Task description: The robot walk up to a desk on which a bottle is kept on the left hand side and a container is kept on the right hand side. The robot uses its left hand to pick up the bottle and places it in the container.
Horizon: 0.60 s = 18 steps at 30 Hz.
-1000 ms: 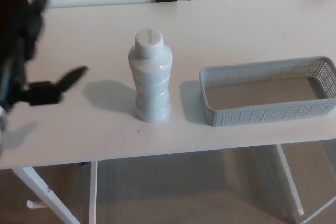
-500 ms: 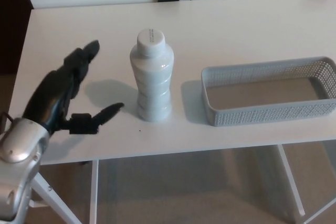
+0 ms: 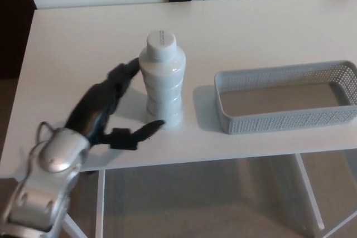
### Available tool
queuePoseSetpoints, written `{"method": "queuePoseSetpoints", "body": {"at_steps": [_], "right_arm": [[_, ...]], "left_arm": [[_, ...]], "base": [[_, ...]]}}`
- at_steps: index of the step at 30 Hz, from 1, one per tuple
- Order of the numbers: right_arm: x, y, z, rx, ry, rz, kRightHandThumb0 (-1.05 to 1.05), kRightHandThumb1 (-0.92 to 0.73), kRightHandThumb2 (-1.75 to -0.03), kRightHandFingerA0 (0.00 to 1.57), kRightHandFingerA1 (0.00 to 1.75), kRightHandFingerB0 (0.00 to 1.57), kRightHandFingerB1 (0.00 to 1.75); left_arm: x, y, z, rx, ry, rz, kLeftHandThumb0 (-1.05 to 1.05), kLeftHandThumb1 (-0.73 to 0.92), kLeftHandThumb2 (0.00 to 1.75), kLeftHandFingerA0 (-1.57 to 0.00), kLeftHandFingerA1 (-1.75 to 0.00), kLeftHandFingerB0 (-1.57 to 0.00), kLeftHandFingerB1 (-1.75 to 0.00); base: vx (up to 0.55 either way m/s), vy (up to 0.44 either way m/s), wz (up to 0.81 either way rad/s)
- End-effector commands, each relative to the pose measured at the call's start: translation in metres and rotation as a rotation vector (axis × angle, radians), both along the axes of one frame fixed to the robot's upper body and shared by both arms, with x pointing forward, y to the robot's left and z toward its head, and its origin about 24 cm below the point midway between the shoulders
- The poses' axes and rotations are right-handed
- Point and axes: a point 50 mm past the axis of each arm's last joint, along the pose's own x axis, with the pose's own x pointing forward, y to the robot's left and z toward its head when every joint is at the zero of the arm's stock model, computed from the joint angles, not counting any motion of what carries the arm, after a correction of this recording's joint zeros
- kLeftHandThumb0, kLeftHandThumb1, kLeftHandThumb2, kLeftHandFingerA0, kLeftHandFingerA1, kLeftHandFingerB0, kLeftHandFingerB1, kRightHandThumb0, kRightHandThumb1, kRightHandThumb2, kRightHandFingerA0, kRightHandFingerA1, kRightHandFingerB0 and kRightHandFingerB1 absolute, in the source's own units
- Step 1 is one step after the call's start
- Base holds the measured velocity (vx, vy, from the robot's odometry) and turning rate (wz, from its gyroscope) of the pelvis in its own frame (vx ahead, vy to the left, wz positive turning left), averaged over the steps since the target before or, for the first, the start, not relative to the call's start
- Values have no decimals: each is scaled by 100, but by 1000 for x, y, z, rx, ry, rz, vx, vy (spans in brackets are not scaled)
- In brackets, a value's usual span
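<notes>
Head view takes in a white worktop (image 3: 251, 20) that fills most of the picture, with its pale legs showing below the front edge. On its right side lies a grey perforated container (image 3: 287, 116), long and shallow, with nothing inside. Left of it, near but apart, a white bottle (image 3: 162, 79) stands upright with its cap on. From the lower left comes the silver forearm (image 3: 47, 185) carrying the black left hand (image 3: 109, 112). Its fingers (image 3: 124, 75) reach along the bottle's left side and the thumb (image 3: 146, 129) points at the bottle's base, spread apart and gripping nothing. Whether the fingertips touch the bottle is unclear.
</notes>
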Motion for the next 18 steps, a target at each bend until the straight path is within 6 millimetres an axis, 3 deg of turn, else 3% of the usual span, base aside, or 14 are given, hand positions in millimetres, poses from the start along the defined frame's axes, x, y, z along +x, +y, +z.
{"method": "queuePoseSetpoints", "body": {"at_steps": [1,4,5,6,7,8,9,10,12,13,15,16,17,18], "right_arm": [[4,-3,3,-26,-14,5,-65,-41,-55,93,47,84,45],[6,-3,4,-23,-17,12,-67,-42,-55,92,46,83,44],[9,-3,4,-22,-21,22,-67,-41,-55,93,47,83,44],[12,-3,5,-25,-26,26,-81,-34,-72,97,54,86,52],[13,-3,6,-28,-29,27,-81,-34,-72,97,54,86,52],[14,-3,6,-27,-31,27,-80,-34,-72,96,54,85,51],[15,-3,6,-15,-37,26,-66,-42,-55,89,46,84,45],[16,-3,7,-7,-41,26,-66,-42,-55,89,46,84,45],[18,-3,7,4,-47,30,-67,-42,-55,88,46,84,44],[20,-2,7,6,-49,38,-69,-43,-56,89,45,84,45],[21,-1,7,5,-49,42,-69,-43,-56,89,45,84,45],[23,0,8,-2,-58,56,-69,-43,-55,90,46,84,44],[23,0,8,-3,-60,59,-69,-43,-55,90,46,84,44],[25,0,9,-3,-66,66,-68,-44,-55,89,45,84,44]], "left_arm": [[11,-14,-2,-23,38,28,-63,40,75,-6,-26,0,-9],[16,-22,-1,-47,39,58,-65,42,62,-9,-28,0,-10],[23,-32,2,-79,40,95,-64,49,56,-11,-28,0,-13],[29,-41,6,-103,31,129,-59,39,74,-8,-38,0,-11],[31,-44,8,-115,27,146,-59,39,74,-8,-38,0,-11],[37,-50,11,-130,28,174,-59,39,73,-11,-39,0,-10],[46,-58,16,-147,30,212,-58,38,73,-11,-41,0,-9],[49,-60,18,-152,29,225,-58,38,73,-11,-41,0,-9],[54,-61,20,-154,26,240,-60,39,73,-9,-28,0,-6],[64,-63,24,-128,26,260,-62,40,76,-2,-17,0,-7],[69,-64,26,-109,26,271,-62,40,76,-2,-17,0,-7],[80,-65,30,-60,20,308,-56,48,54,-36,-55,0,-9],[82,-65,31,-51,18,317,-56,48,54,-36,-55,0,-9],[86,-65,32,-10,0,331,-54,39,75,-48,-68,0,-15]], "base": [[0,0,0],[0,0,0],[0,0,0],[0,0,0],[0,0,0],[0,0,0],[0,0,0],[0,0,0],[0,0,0],[0,0,0],[0,0,0],[0,0,0],[0,0,0],[0,0,0]]}}
